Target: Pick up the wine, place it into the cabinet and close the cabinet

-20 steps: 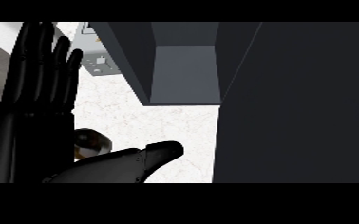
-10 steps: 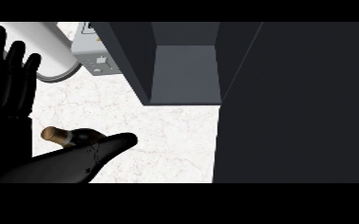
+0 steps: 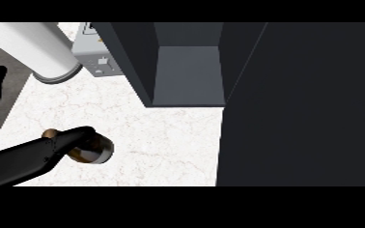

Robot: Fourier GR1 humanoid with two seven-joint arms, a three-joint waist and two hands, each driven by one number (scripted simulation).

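White marble counter point(image 3: 164, 135) filled my view; the dark glass wine bottle point(image 3: 91, 149) stood at eight o'clock, below the open grey cabinet point(image 3: 189, 72). I judged it heavy, slippery, fragile, best gripped mid-body. My black left hand point(image 3: 39, 154) lay on it; whether its fingers had closed I couldn't tell.

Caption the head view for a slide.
Wine bottle standing on the marble counter, partly under a black thumb, before the open cabinet.

Kitchen: white marble-look counter point(image 3: 164, 135) at 6 o'clock, dark open cabinet point(image 3: 187, 72) at 12, grey appliance w/ buttons point(image 3: 96, 58) at 10, white cylinder point(image 3: 39, 48) beside it.
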